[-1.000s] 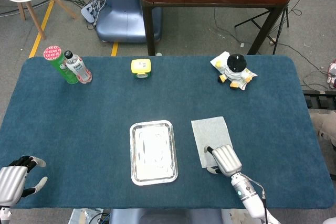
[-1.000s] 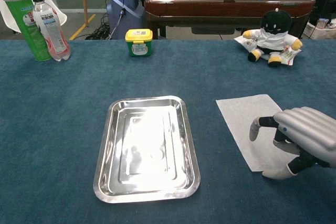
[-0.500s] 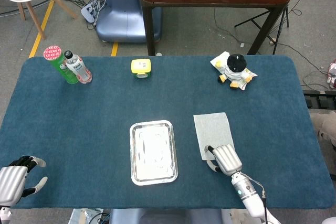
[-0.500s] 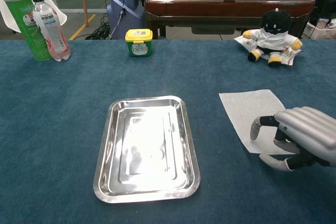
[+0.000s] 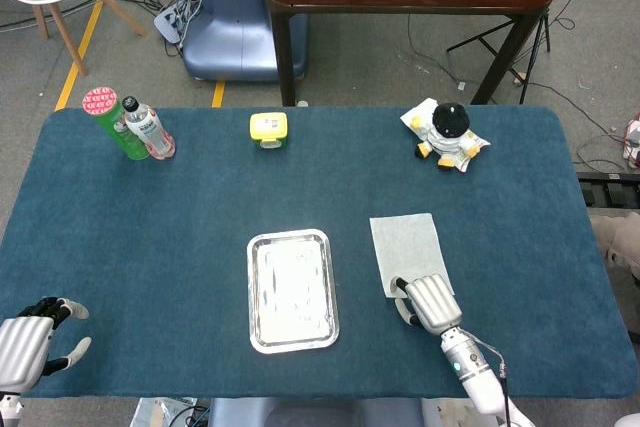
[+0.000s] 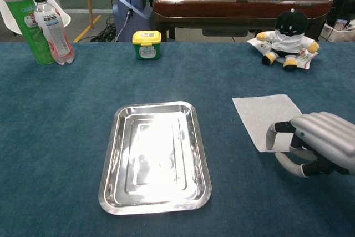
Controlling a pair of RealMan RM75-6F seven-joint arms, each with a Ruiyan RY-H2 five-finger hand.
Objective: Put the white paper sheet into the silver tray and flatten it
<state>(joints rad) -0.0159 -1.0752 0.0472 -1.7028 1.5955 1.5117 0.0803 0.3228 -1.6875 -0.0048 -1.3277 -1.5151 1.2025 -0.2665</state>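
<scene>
Step in hand: picking up white paper sheet (image 6: 265,117), flat on table right of silver tray (image 6: 155,157), apart from it; right hand (image 6: 316,144) pinched sheet's near edge, fingers curled

Left hand (image 5: 28,347) spread, empty

Next: lift, carry left over tray

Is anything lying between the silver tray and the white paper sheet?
No. Only bare blue tablecloth separates the silver tray from the white paper sheet; the chest view shows it best, and the head view agrees.
</scene>
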